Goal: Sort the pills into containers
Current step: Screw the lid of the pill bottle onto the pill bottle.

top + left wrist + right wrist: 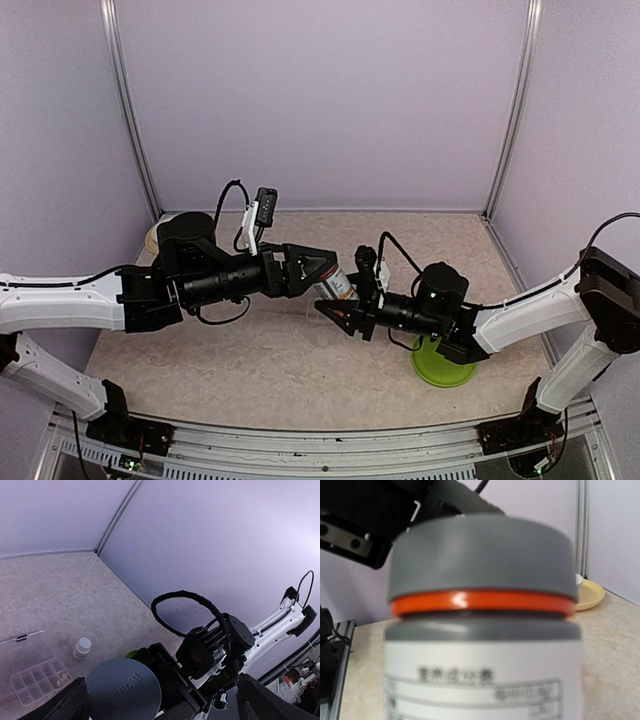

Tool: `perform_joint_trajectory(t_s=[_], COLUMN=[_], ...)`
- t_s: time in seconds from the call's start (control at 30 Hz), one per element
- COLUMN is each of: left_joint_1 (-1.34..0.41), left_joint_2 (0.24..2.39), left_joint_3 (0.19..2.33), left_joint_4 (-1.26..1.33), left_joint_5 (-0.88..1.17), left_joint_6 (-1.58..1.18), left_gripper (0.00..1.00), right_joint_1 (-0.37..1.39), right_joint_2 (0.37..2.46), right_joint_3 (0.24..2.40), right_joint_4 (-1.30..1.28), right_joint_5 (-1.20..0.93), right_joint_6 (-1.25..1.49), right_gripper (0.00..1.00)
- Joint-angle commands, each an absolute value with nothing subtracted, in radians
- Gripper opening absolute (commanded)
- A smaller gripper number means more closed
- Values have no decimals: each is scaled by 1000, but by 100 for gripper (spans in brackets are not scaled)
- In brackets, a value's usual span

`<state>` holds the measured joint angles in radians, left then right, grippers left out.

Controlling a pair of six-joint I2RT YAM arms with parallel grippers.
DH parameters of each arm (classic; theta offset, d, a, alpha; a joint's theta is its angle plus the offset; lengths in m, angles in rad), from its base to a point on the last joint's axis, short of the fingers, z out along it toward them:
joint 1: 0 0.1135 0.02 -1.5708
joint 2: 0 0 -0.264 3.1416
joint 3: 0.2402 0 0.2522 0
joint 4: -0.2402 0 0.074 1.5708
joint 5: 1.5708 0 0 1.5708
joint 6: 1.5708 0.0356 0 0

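The right gripper [340, 312] holds the grey-capped bottle [336, 284] in mid-air; the left gripper [322, 268] stands wide open around its cap [123, 691]. An off-centre squeeze could wrench the bottle loose, spilling contents away from the compartment box [35, 680] on the tabletop [60, 595], where a few pills [63, 678] lie.

Bottle [480, 630]: grey cap [480, 555], glossy orange ring [480, 602] under it, white label [480, 680] with grey print. Tabletop [280, 365]: beige, mottled like stone. Compartment box [30, 685]: clear, one dark blue mark [21, 638]. Pills [64, 678] inside the box: whitish. Small bottle [81, 649] just beside the box: white. Dish [440, 372]: lime green. Plate [590, 594]: pale yellow. Walls [320, 100]: pale lilac.
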<state>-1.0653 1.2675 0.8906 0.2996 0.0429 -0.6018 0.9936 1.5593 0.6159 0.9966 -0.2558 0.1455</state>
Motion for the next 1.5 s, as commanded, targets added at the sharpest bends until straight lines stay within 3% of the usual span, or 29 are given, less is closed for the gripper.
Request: perform_joint_trajectory(t_s=[0.0,0.53,1.47], left_joint_1=[-1060,-1058,-1062], left_joint_2=[1290,1301,1241], left_joint_3=[930,939,900], left_joint_4=[250,231,317], left_joint_5=[41,38,39], left_joint_6=[-601,-592,-594], left_gripper=[99,99,99], right_joint_1=[987,987,1045], right_joint_2=[1528,1531,1637], right_joint_3=[601,604,739], right_joint_4=[1053,1039,898], right_joint_5=[-237,-207,-340], right_joint_6=[152,144,83], right_gripper=[0,0,0])
